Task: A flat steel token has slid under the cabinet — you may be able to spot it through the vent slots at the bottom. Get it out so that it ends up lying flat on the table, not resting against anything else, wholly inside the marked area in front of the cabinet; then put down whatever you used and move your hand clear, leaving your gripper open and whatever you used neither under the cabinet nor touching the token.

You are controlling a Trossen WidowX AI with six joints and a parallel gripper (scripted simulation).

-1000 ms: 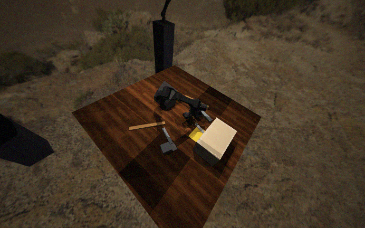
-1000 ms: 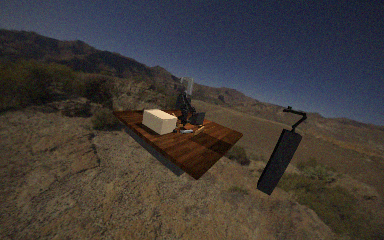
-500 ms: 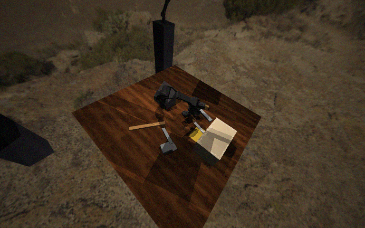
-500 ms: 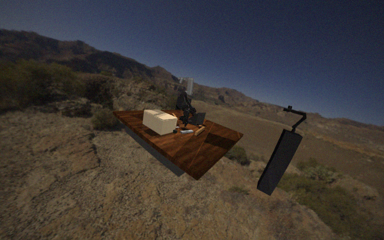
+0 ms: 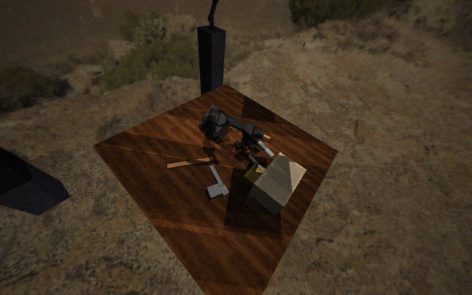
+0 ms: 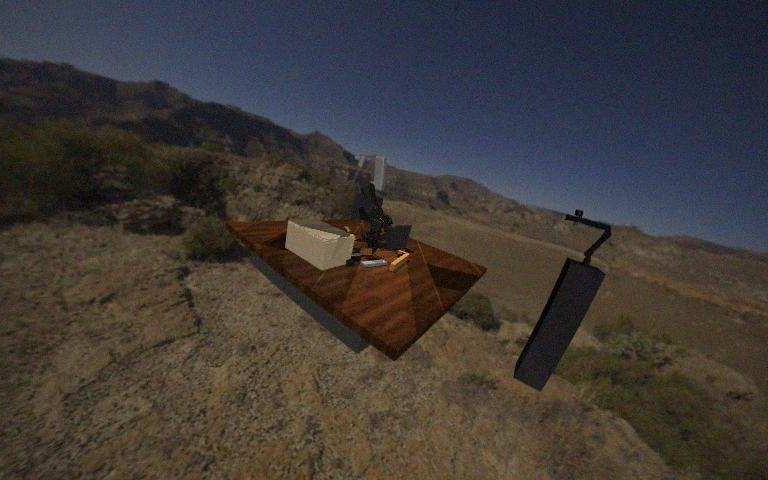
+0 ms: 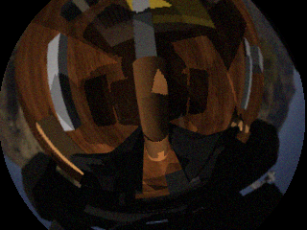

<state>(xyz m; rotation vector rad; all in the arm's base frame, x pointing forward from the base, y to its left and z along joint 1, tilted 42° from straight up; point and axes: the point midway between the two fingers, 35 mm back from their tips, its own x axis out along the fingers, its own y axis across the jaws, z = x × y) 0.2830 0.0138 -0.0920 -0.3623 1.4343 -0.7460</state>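
My gripper point(image 5: 246, 150) point(image 7: 153, 126) is shut on the brown handle of a tool point(image 7: 150, 96). The tool's grey shaft point(image 5: 253, 159) point(image 7: 145, 38) runs forward, low over the table, across the yellow marked area point(image 5: 251, 176) point(image 7: 192, 16) toward the pale cabinet point(image 5: 273, 177) point(image 6: 317, 246). The shaft's far end is cut off at the top of the wrist view, and I cannot tell whether it is under the cabinet. The marked area lies at the cabinet's near side, partly in shadow. The steel token cannot be made out in any view.
A grey bar point(image 5: 266, 149) point(image 7: 55, 81) lies left of the held tool. A wooden piece point(image 5: 267, 137) lies behind it. On the other side lie a grey tool with a broad head point(image 5: 216, 190) and a long wooden strip point(image 5: 180, 164) point(image 6: 399, 261).
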